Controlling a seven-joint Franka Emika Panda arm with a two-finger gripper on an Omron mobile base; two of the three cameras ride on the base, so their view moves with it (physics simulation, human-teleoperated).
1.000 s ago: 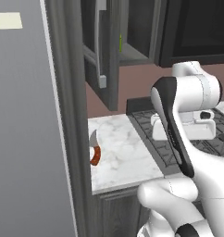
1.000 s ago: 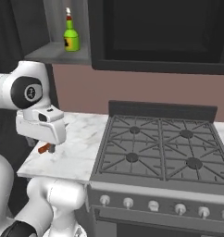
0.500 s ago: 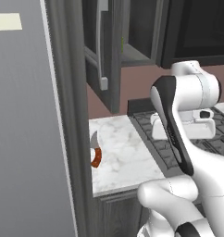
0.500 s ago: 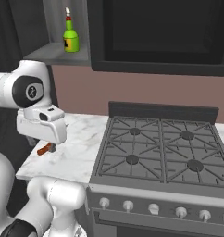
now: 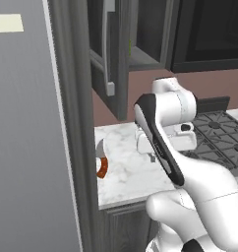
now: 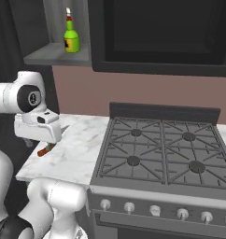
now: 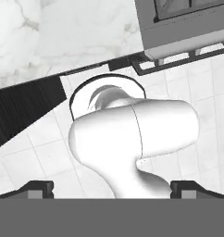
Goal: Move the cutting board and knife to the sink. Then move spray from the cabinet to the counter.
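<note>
The knife (image 5: 101,166) lies at the left end of the marble counter (image 5: 123,174); its handle is orange-red. My gripper (image 6: 34,141) hovers high in front of the counter's edge, over my own base. In the hand view the gripper (image 7: 113,189) is open, its fingertips (image 7: 40,187) far apart with nothing between them. The lime-green spray (image 6: 71,37) stands upright on the shelf of the open cabinet (image 5: 111,54). The cutting board and the sink are out of view.
A black gas stovetop (image 6: 161,151) takes up the counter to the right of the marble slab. Above it hangs a black microwave-like unit (image 6: 157,32). A tall grey panel (image 5: 27,147) borders the counter's left end. The open cabinet door (image 5: 108,64) juts out over the counter.
The arm and hand have shifted a little to the left, toward the knife's end of the counter. The jaws stay open and the knife and spray have not moved.
</note>
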